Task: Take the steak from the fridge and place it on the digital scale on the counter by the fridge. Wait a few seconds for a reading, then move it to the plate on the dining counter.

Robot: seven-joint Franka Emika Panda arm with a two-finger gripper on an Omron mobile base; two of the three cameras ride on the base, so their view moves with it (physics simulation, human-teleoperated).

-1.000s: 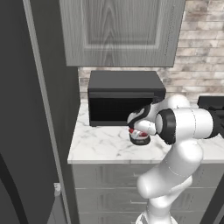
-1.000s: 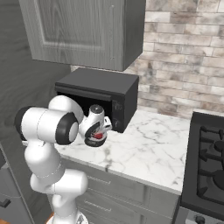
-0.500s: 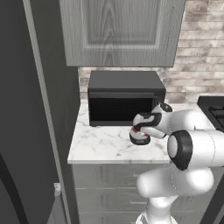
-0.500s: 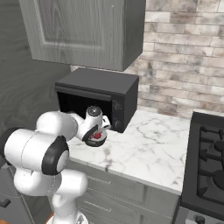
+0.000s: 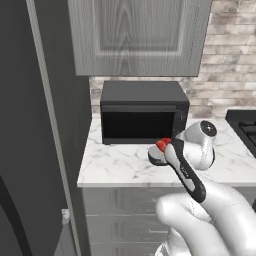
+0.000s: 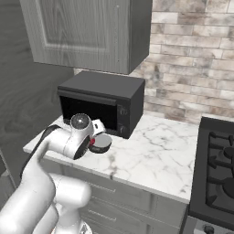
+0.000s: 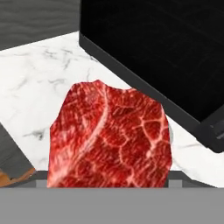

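Marbled red steak (image 7: 109,135) over the dark digital scale (image 6: 101,143) on the counter (image 6: 155,155).

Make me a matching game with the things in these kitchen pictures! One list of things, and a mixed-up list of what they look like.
Things:
1. steak
2. microwave
3. counter
4. digital scale

Looks:
a. white marble with grey veins
b. big black box with a dark door
c. red with pale marbled lines
d. small round dark grey disc

Pairs: 1-c, 2-b, 3-a, 4-d
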